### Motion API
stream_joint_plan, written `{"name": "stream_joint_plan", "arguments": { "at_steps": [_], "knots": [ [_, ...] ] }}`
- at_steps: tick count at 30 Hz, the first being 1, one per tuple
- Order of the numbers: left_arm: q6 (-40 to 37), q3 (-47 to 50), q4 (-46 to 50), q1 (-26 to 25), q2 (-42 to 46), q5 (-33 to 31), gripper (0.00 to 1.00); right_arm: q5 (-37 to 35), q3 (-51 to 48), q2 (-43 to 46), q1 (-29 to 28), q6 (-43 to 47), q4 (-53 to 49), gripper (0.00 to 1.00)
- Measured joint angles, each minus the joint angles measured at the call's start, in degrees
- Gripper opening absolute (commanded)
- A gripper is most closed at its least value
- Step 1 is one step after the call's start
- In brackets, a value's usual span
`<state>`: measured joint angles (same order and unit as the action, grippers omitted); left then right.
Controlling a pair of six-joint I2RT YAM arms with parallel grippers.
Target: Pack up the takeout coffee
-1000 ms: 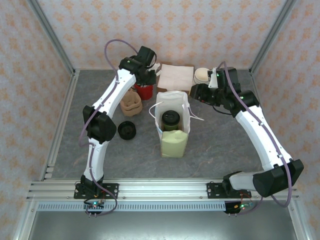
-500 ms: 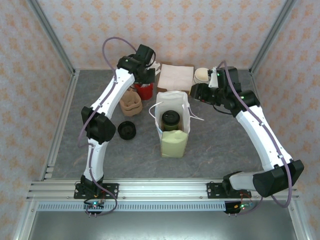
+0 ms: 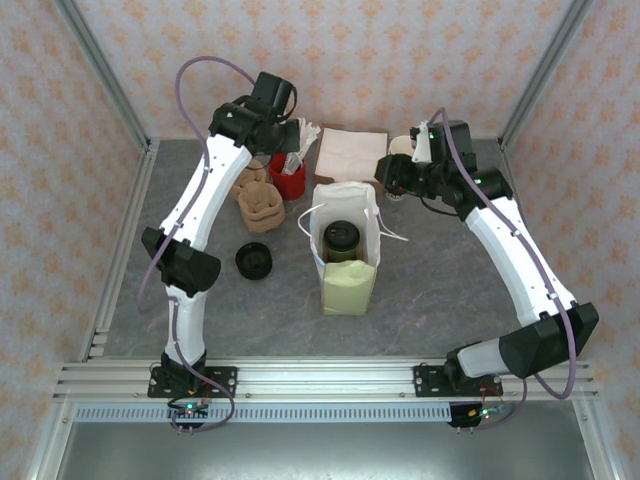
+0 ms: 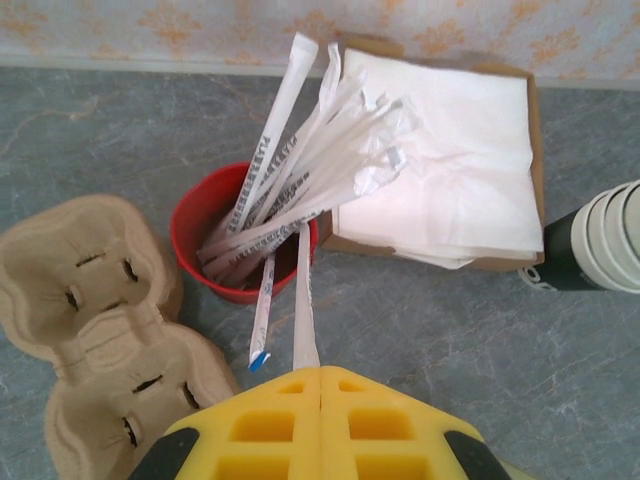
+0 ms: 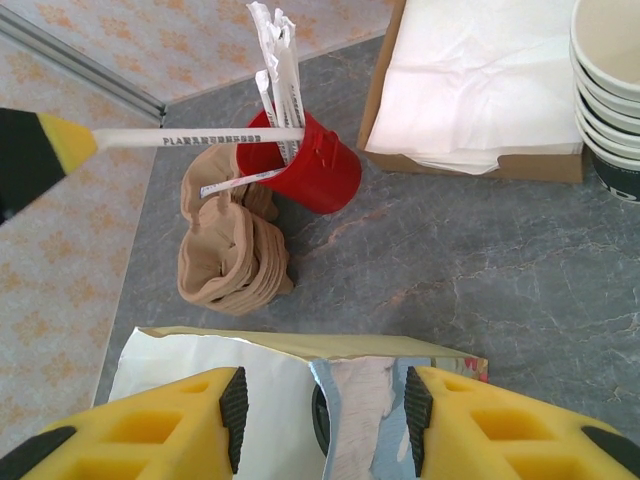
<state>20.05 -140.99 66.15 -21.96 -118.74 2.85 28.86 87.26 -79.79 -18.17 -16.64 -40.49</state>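
Observation:
The takeout coffee (image 3: pixel 340 238), an olive-green cup with a black lid, stands inside the open paper bag (image 3: pixel 349 285) at the table's middle; a sliver of its lid (image 5: pixel 319 425) shows in the right wrist view. My left gripper (image 4: pixel 320 373) is shut on a paper-wrapped straw (image 4: pixel 303 300) whose other end still rests in the red cup (image 4: pixel 200 225). In the top view the left gripper (image 3: pixel 287 137) hovers above the red cup (image 3: pixel 288 182). My right gripper (image 5: pixel 325 420) is open over the bag's far rim (image 5: pixel 300 345), nothing between its pads; in the top view the right gripper (image 3: pixel 392 182) sits just behind the bag.
Brown cup carriers (image 3: pixel 259 205) lie left of the red cup. A loose black lid (image 3: pixel 254 261) lies left of the bag. A box of white napkins (image 3: pixel 351 152) and a stack of cream cups (image 3: pixel 404 150) stand at the back.
The left arm has risen and swung back-left, drawing one wrapped straw partly out of the red cup. The right gripper has shifted slightly toward the back.

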Motion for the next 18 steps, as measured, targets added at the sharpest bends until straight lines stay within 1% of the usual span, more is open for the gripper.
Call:
{"name": "stream_joint_plan", "arguments": {
  "at_steps": [5, 10, 14, 18],
  "knots": [
    [0.83, -6.03, 2.1, 0.26, -0.61, 0.04, 0.02, 0.0, 0.15, 0.0, 0.0, 0.24, 0.04, 0.47],
    [1.57, -5.9, 4.7, 0.24, 1.81, 0.81, 0.02, -0.35, 1.66, -0.46, 0.0, 0.48, -0.02, 0.47],
    [2.19, -5.66, 7.3, -0.57, 7.69, 1.01, 0.02, -0.9, 5.84, -3.67, 0.0, 0.83, 0.04, 0.47],
    [2.62, -5.66, 8.02, -3.52, 16.04, 1.14, 0.02, -1.05, 10.27, -8.46, 0.0, 0.83, -0.02, 0.47]
  ]
}}
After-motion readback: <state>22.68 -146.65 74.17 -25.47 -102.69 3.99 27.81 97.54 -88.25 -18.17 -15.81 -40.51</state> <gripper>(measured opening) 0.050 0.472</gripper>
